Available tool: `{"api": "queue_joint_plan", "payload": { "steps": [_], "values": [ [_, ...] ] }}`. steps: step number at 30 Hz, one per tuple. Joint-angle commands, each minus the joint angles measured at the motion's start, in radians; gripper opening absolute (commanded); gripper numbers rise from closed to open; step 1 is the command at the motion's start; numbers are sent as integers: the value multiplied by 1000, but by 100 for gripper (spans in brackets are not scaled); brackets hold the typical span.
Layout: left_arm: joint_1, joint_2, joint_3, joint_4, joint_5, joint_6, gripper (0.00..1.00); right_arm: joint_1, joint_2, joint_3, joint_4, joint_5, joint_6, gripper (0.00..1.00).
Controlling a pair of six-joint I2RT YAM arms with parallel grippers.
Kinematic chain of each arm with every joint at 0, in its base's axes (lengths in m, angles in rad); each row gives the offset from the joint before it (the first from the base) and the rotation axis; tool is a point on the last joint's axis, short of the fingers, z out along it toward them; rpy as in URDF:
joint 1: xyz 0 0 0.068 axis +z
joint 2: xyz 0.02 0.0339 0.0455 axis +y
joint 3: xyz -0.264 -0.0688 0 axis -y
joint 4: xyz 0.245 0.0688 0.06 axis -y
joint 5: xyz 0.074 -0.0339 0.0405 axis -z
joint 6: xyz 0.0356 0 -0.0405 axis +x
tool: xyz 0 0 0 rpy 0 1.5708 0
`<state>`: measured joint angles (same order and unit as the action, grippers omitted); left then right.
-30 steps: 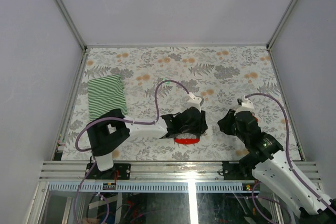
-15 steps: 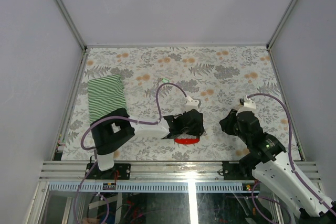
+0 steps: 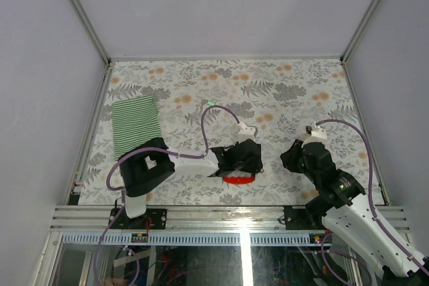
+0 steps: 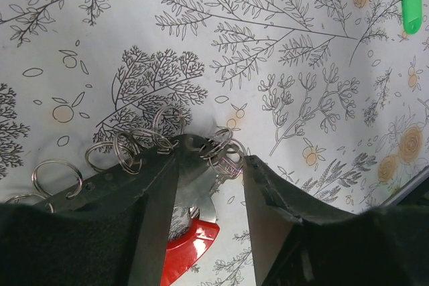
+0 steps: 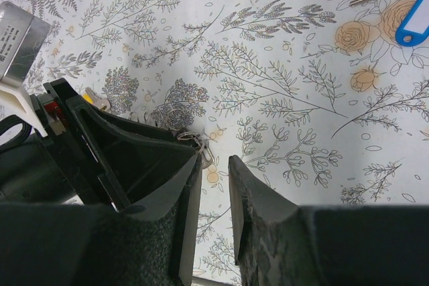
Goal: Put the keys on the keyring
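Two grippers are seen low over the table [image 3: 301, 85], near its front edge.

Top view: the left gripper [image 3: 238, 162] is reached across to the middle of the front edge. It is set over the keyring [image 3: 239, 179], whose red loop shows at its near side. The right gripper [image 3: 298, 155] is held just to the right, apart from it, probably to assist. A cloth [image 3: 136, 125] lies by the left edge.

Left wrist: the jaws are released, standing astride the keyring's grey strip with a gap at the right finger. The placing suggests the strip is being steadied, not clenched. Loose rings [image 4: 127, 147] are bunched at the fingertips. A green key [image 4: 411, 3] lies well apart, toward the far edge.

Right wrist: the jaws are parted and nothing is grasped. They are aimed at the rings beside the left gripper. A blue key [image 5: 412, 25] lies well off, unthreaded.
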<state>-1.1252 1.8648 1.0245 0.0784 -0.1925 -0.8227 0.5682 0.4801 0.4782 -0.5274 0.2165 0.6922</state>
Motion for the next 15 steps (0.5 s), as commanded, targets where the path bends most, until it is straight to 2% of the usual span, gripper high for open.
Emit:
{"api": "queue_joint_plan", "payload": {
  "steps": [1, 15],
  "values": [
    [-3, 22, 39, 14, -37, 4, 44, -5, -7, 34, 17, 9, 0, 29],
    [-4, 36, 80, -35, -69, 54, 43, -5, -14, 30, 17, 3, -7, 29]
  ]
}}
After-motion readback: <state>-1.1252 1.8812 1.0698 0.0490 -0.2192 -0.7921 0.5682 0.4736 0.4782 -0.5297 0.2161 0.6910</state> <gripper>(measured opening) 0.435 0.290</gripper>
